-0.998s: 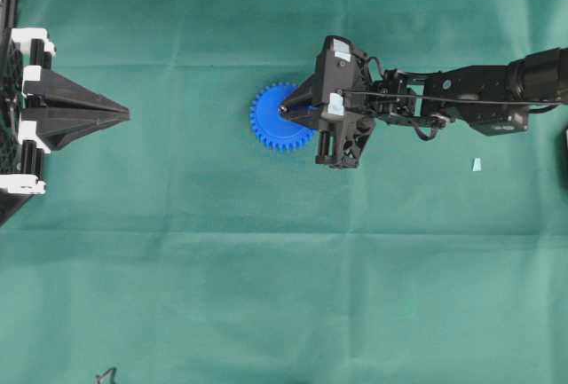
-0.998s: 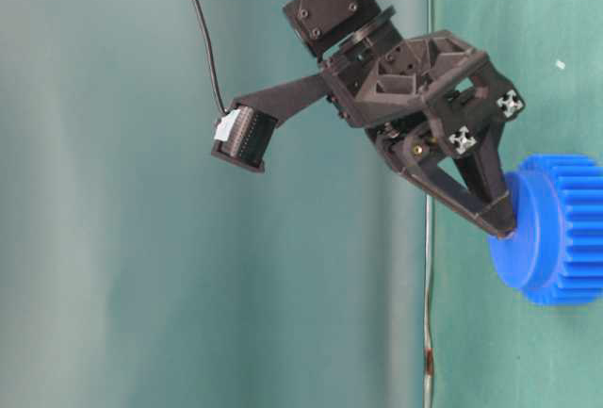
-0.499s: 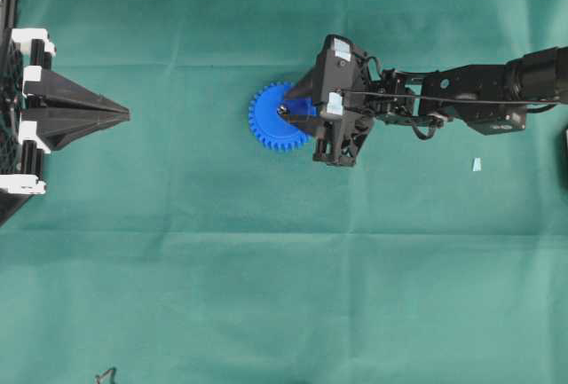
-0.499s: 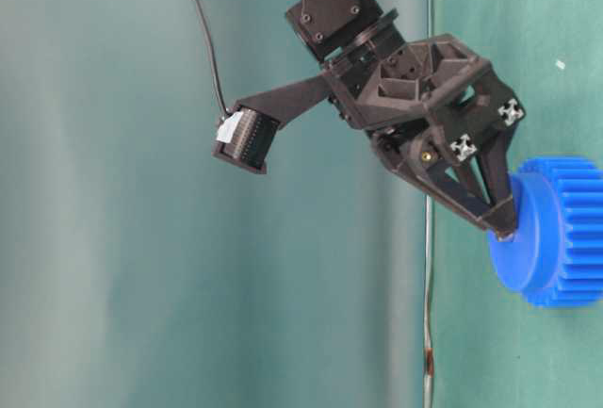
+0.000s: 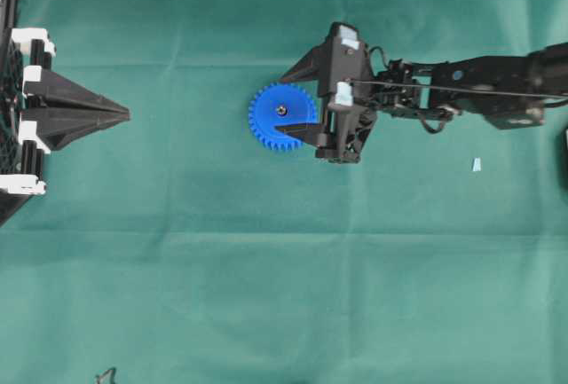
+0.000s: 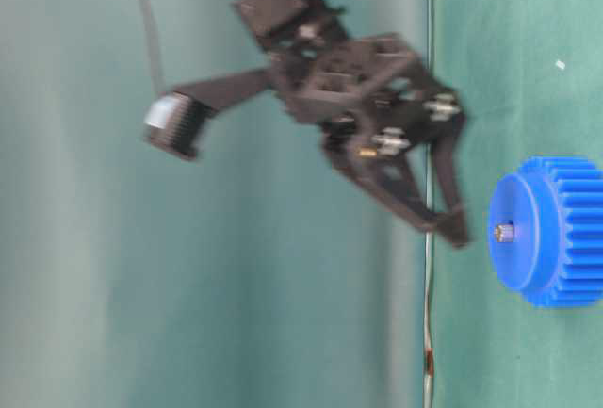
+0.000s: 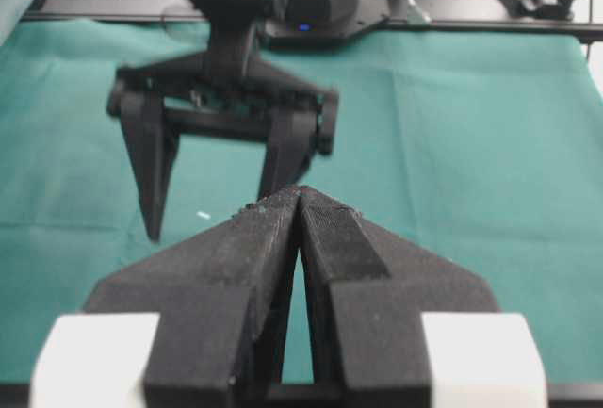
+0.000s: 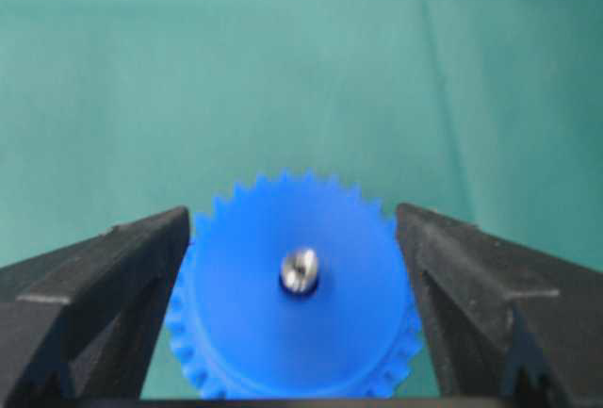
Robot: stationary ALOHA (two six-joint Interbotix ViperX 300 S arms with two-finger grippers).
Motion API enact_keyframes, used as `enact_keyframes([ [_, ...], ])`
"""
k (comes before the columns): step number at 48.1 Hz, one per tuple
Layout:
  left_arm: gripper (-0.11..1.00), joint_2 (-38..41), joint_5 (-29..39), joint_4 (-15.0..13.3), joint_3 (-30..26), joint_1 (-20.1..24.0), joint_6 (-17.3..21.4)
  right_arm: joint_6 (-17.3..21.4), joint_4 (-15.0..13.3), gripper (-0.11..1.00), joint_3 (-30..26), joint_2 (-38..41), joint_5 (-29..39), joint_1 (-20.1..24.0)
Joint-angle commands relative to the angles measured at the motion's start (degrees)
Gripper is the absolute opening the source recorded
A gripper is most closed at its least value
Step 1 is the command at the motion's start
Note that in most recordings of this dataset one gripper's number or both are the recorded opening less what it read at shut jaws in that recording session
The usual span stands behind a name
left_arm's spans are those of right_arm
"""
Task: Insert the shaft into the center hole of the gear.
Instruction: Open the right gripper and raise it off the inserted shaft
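- The gear [image 5: 282, 117] lies flat on the green cloth [image 5: 284, 269], a little above the middle of the overhead view.
- The shaft [image 8: 300, 269] stands in the center hole [image 8: 300, 285] of the raised hub, its silvery top poking out above the blue face; the table-level view shows the same stub.
- The right gripper [image 5: 295, 100] hangs over the gear's right side with its fingers [image 8: 104, 276] spread wide, one on each side of the hub, holding nothing and clear of the shaft.
- In the table-level view that gripper is blurred and its tips sit apart from the gear.
- The left gripper [image 5: 127, 114] rests at the left edge, well apart from the gear, its two fingers pressed together with nothing between them.
- A small pale scrap [image 5: 477, 165] lies on the cloth to the right, below the right arm [image 5: 461, 91], well apart from the gear.
- Nothing lies between the left gripper and the gear.
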Motion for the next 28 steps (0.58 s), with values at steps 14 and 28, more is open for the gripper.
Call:
enact_keyframes([
  [14,0.00,0.35,-0.26,0.09,-1.23,0.00,0.00,-0.18,-1.32,0.93,1.76,-13.62,2.55,0.18],
  [28,0.00,0.18,-0.26,0.09,-1.41,0.00,0.00,0.09,-1.32,0.93,8.88,-25.31,2.64,0.44],
])
